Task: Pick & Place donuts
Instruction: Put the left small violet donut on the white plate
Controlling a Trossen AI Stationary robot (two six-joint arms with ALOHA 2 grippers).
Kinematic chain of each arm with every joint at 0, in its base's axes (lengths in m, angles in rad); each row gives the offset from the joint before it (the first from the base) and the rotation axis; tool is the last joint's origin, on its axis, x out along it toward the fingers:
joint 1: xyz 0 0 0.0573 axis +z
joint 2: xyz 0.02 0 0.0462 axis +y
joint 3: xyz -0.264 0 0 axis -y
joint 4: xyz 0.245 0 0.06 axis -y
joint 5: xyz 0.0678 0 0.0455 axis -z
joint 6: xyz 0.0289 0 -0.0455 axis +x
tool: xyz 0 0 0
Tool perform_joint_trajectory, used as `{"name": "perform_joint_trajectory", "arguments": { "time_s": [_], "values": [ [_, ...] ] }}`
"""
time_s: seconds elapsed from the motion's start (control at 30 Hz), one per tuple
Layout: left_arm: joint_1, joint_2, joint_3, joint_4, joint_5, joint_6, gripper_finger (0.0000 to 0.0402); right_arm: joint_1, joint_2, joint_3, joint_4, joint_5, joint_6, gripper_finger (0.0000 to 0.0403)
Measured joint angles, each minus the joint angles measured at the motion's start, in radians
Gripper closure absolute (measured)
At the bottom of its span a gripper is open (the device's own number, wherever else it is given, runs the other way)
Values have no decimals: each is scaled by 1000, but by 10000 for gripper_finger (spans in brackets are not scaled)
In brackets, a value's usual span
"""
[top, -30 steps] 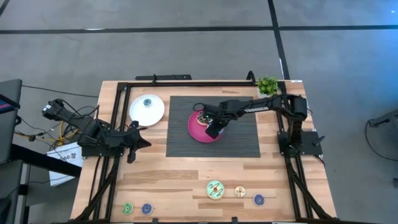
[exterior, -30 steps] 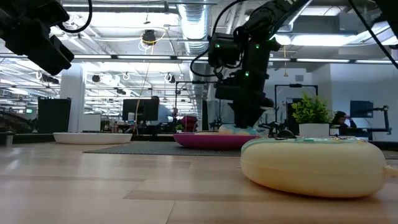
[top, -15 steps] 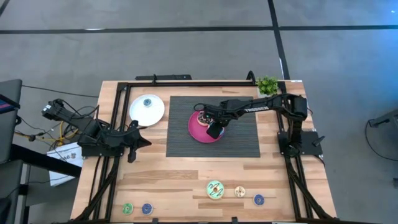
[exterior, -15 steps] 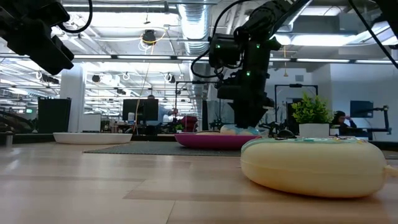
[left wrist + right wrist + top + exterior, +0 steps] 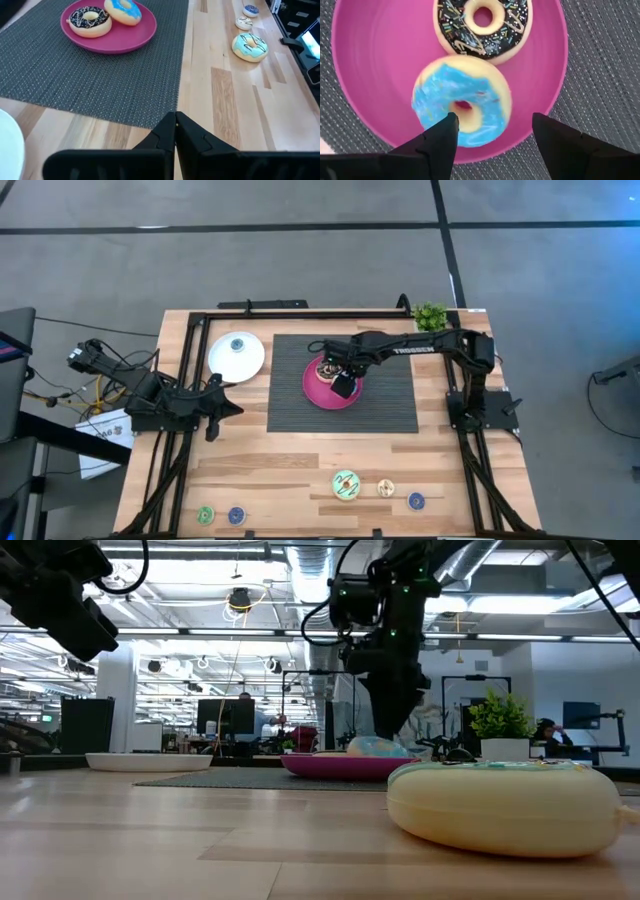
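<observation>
The right gripper (image 5: 492, 132) hung over the pink plate (image 5: 322, 391) in the middle of the dark woven mat (image 5: 390, 405), its two fingers spread apart and grasping nothing, one on either side of the blue-iced donut (image 5: 461, 106) below. That donut lay on the plate just beside the chocolate-iced donut (image 5: 482, 27); the two touched. In the high view the right arm hid most of the plate's contents, with much of the chocolate ring showing. The left gripper (image 5: 175, 131) waited off the mat near the table's left edge, its fingers pressed together with nothing between them, close to the white plate (image 5: 236, 356), which carried a small blue thing at its centre. Along the front of the table, well apart from the mat, lay the pale green donut (image 5: 346, 485), a tiny cream donut (image 5: 386, 488) and a tiny blue donut (image 5: 416, 501), and further left a tiny green donut (image 5: 205, 515) beside another tiny blue one (image 5: 236, 515). A small potted plant (image 5: 431, 316) stood at the back right corner, clear of the arm's reach over the plate.
</observation>
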Motion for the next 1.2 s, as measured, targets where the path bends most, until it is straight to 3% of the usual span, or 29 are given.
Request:
{"name": "perform_joint_trajectory", "arguments": {
  "time_s": [0.17, 0.33, 0.47, 0.6, 0.7, 0.87, 1.03, 1.2],
  "values": [
    [0, 0, 0, 0, 3, -32, 402, 2, -3, 43, -89, 1, 0, 169],
    [0, 0, 0, 4, 12, -22, 401, 32, -101, 26, -113, 34, -1, 196],
    [0, 9, 7, 19, 25, -50, 401, 113, -255, -103, -45, 166, 15, 257],
    [0, 66, 43, 26, 64, -21, 401, 230, -460, -330, 193, 187, 60, 353],
    [0, 146, 96, 25, 64, -9, 401, 328, -584, -502, 338, 174, 63, 393],
    [-16, 360, 239, -63, 138, -6, 402, 458, -674, -664, 349, 133, -10, 383],
    [-93, 611, 445, -281, 179, -79, 401, 506, -683, -703, 351, 135, 44, 397],
    [-202, 802, 630, -338, 152, -238, 401, 502, -674, -704, 344, 163, -16, 399]
  ]
}}
